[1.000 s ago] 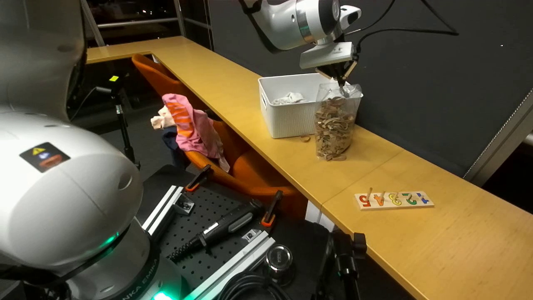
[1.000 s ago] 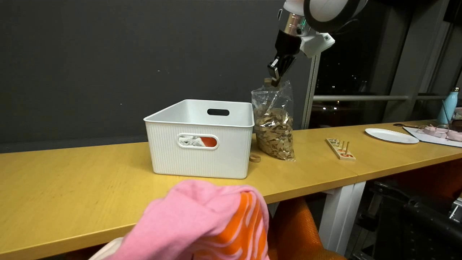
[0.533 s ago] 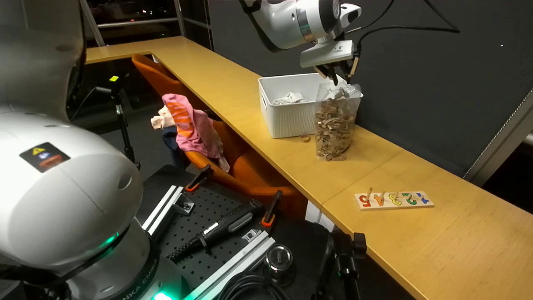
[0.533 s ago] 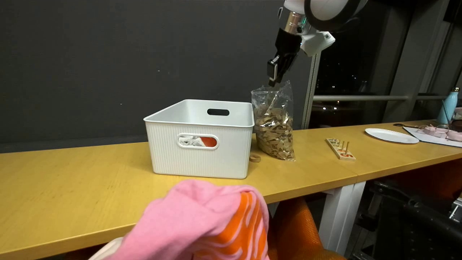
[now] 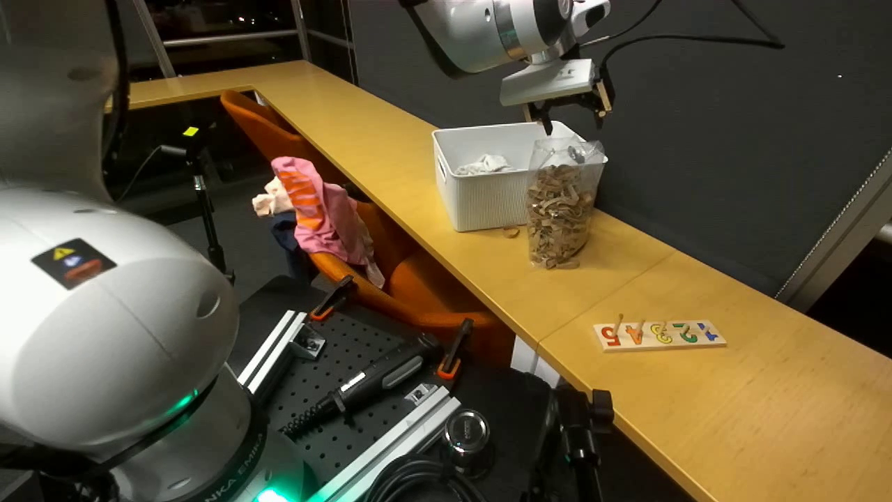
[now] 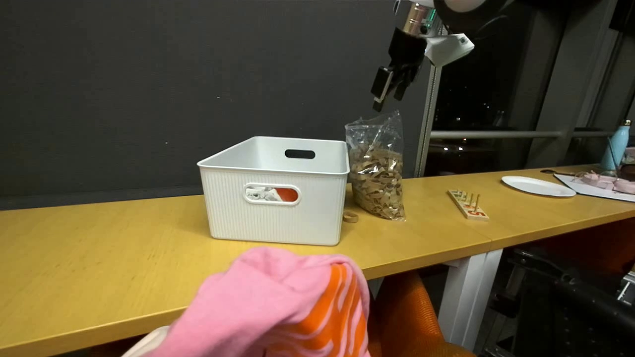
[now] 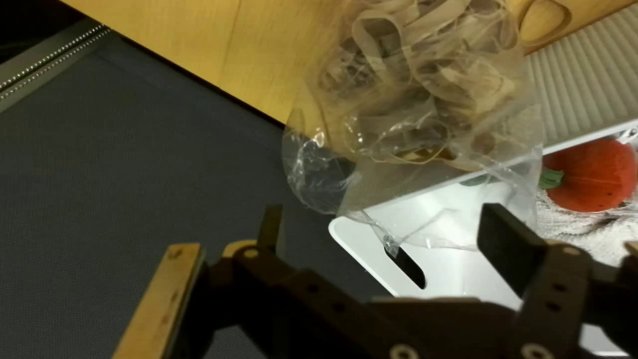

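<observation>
My gripper (image 5: 575, 127) stands open above a clear plastic bag, with nothing between its fingers. The bag (image 5: 559, 216) is upright on the table and filled with brown loops and strips. Its mouth lies below the fingertips. In the wrist view the bag (image 7: 428, 99) spreads ahead of the gripper (image 7: 386, 234), its film apparently not held by either finger. A white ribbed basket (image 6: 273, 223) stands against the bag's side. Inside it are a white cloth (image 5: 486, 164) and a red-orange object (image 7: 593, 172) with green. One loose brown loop (image 6: 350, 217) rests on the table between basket and bag.
A wooden number board (image 5: 658, 336) with pegs lies farther along the table (image 5: 752, 411). Beyond it are a white plate (image 6: 538, 186) and a blue bottle (image 6: 616, 146). A dark wall (image 6: 149, 99) runs behind. Pink cloth (image 5: 327, 216) hangs over an orange chair.
The gripper has gone from shut to open and risen away from the bag's mouth. A brown piece seen at its fingertips one second ago is gone from there. Bag and basket have stayed put.
</observation>
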`<act>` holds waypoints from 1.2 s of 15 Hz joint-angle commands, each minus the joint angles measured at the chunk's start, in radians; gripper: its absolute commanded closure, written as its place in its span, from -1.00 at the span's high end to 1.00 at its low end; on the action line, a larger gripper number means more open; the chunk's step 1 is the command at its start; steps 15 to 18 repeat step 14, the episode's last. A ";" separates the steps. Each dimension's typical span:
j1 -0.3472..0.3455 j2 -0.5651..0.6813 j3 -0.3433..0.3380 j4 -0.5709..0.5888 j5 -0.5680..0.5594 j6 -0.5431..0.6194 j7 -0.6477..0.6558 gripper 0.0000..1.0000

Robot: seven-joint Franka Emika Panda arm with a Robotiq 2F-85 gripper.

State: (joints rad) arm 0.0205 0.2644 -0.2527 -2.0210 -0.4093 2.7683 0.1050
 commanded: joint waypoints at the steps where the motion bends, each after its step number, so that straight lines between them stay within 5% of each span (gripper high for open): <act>1: -0.022 -0.105 -0.003 -0.104 -0.020 -0.020 0.024 1.00; 18: -0.146 -0.239 0.010 -0.315 -0.003 -0.094 0.032 1.00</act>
